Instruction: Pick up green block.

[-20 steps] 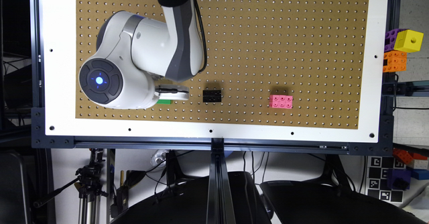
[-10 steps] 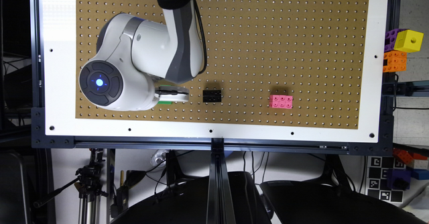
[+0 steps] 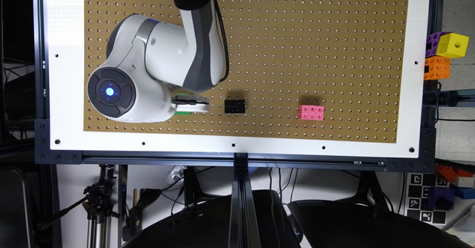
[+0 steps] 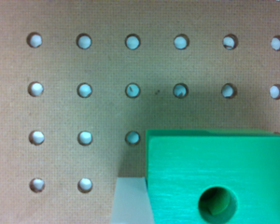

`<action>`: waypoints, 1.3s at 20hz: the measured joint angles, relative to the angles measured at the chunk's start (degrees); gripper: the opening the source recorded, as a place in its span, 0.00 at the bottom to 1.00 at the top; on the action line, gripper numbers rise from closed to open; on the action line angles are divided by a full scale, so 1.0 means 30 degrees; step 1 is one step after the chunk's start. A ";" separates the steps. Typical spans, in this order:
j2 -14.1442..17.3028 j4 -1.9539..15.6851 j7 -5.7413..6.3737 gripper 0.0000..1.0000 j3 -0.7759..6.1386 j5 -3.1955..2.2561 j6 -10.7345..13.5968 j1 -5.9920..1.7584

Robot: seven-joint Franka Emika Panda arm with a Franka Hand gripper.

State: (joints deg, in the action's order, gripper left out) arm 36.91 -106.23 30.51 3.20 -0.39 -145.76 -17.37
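Hardly anything has shifted this past second: the gripper point(image 3: 191, 105) still sits low over the green block point(image 4: 214, 172), at the exterior view's left beside the black brick point(image 3: 234, 106), with one pale finger point(image 4: 128, 200) against the block's side, and since I cannot tell whether the claw has closed, I'd say the lift hasn't begun.

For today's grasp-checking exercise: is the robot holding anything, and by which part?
It cannot be told. The small bright green plastic cube sits close under the gripper, with a pale finger beside one side, but no closed grip shows.

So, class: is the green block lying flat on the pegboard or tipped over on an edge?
Cannot tell. In the wrist view the green block shows its holed face squarely, but its base and its contact with the pegboard are hidden.
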 joint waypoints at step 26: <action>-0.3535 -0.0017 0.0002 0.00 0.0006 0.0000 0.3764 -0.0005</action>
State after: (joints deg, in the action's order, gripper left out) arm 26.31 -106.28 30.52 3.22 -0.39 -134.46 -17.38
